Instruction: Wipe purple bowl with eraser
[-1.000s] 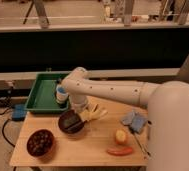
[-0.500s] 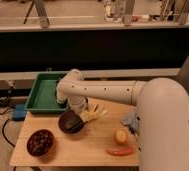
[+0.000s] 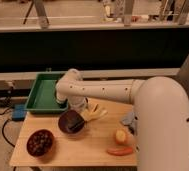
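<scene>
The purple bowl (image 3: pixel 68 123) sits on the wooden table (image 3: pixel 88 150), left of centre. My gripper (image 3: pixel 78 119) comes down from the white arm (image 3: pixel 98 90) and is at the bowl's right rim, reaching into it. A dark block in the bowl under the gripper looks like the eraser (image 3: pixel 77 125). I cannot make out how it is held.
A green tray (image 3: pixel 42 94) stands at the table's back left. A dark red bowl (image 3: pixel 40 142) is at the front left. A yellow object (image 3: pixel 96 114) lies right of the purple bowl. A blue cloth (image 3: pixel 128 120), a yellow fruit (image 3: pixel 120 136) and an orange carrot-like piece (image 3: pixel 119 150) lie at the right.
The arm's elbow has swung a little to the left over the tray edge. The gripper stays at the purple bowl, which has not moved.
</scene>
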{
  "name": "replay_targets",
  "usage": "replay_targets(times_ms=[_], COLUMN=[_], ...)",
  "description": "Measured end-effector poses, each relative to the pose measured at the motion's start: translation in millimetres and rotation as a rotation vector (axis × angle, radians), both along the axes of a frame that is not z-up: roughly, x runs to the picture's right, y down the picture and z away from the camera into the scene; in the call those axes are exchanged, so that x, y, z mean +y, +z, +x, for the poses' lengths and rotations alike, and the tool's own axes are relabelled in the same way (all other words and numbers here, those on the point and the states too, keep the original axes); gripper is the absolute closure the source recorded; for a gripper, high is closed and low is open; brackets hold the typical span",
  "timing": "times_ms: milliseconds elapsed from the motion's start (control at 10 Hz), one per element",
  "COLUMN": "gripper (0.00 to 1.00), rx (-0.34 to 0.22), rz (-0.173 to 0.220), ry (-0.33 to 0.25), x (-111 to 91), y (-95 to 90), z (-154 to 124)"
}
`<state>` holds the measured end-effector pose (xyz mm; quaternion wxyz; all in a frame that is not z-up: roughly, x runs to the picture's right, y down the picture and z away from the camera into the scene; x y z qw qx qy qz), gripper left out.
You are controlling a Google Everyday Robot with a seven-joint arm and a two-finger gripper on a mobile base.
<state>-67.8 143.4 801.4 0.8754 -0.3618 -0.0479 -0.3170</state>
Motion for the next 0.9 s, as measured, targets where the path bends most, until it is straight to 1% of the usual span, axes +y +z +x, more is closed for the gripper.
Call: replay_targets(times_ms=[200, 300, 400, 500, 700, 800, 900], gripper=[1.0, 1.0, 1.0, 1.0, 1.0, 1.0, 1.0], rx=[0.009, 0.013, 0.008, 0.001, -0.021, -0.035, -0.047], rz=[0.005, 0.011, 0.017, 0.019, 0.028, 0.03, 0.026], ry=[-0.017, -0.031, -0.045, -0.047, -0.058, -0.069, -0.076], x=[-10.0, -18.8, -26.5, -29.9, -33.2, -31.0, -24.2], y=[6.7, 12.7, 16.5, 16.2, 9.1, 3.2, -5.0], z=[-11.9, -22.2, -35.5, -41.0, -49.6, -54.5, -55.8])
